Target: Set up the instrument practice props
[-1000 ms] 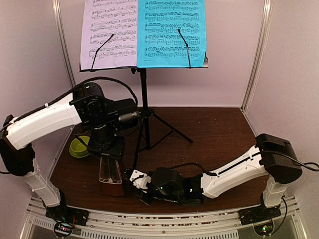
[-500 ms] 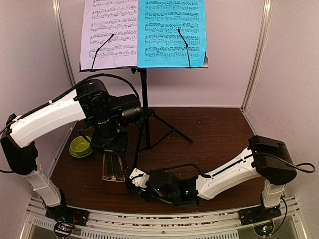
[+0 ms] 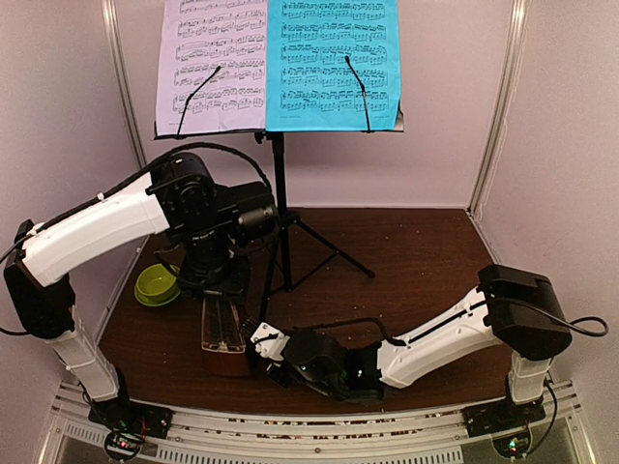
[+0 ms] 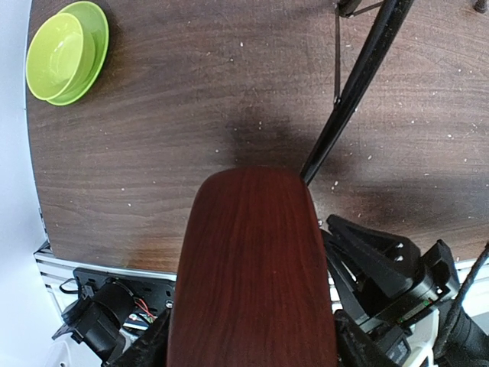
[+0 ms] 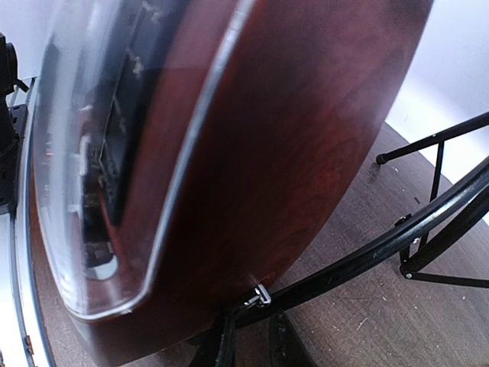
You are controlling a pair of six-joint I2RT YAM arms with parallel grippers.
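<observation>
**Q:** Left gripper, what was it doing?

**A:** It was clamped from above onto the narrow top of the reddish-brown metronome. In the left wrist view, the wooden body filled the gap between the fingers.

**Q:** And where was the metronome?

**A:** It was just in front of the black music stand, beside its nearest tripod leg, with its clear cover on. Whether its base was flat on the table I could not tell.

**Q:** The right gripper?

**A:** It sat low beside the metronome's base, in front of the stand. I could not tell how its jaws stood.

**Q:** Which step was this?

**A:** The lilac sheet and cyan sheet were already on the stand's desk, so I judged winding the metronome to be the step in hand, late in the task.

**Q:** What did the next move call for?

**A:** Probably turning the winding key while the left gripper keeps the metronome steady. The green bowl, left of the stand, needed nothing.
</observation>
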